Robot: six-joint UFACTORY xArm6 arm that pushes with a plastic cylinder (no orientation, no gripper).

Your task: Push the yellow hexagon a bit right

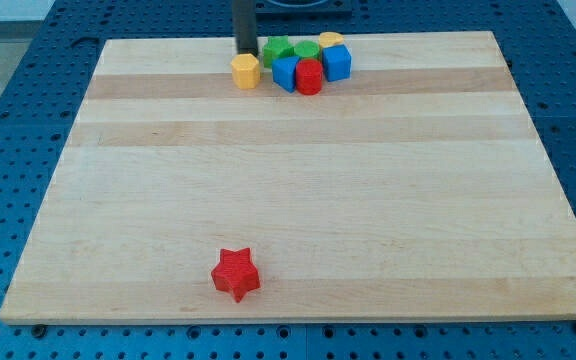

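1. Red star (236, 274) sits nearest the camera, far below the tip (246, 52) and alone.
2. The robot has no pincer, only a rod, so nothing opens or closes.
3. The tip is at the view's top, just above the yellow hexagon (245, 72), about touching it.
4. Right of the tip sits a bunch: green block (278, 49), blue block (286, 72), red cylinder (310, 76), another blue block (337, 62).
5. The push looks not yet done. Next, the tip likely needs to get to the hexagon's left side and slide right gently.
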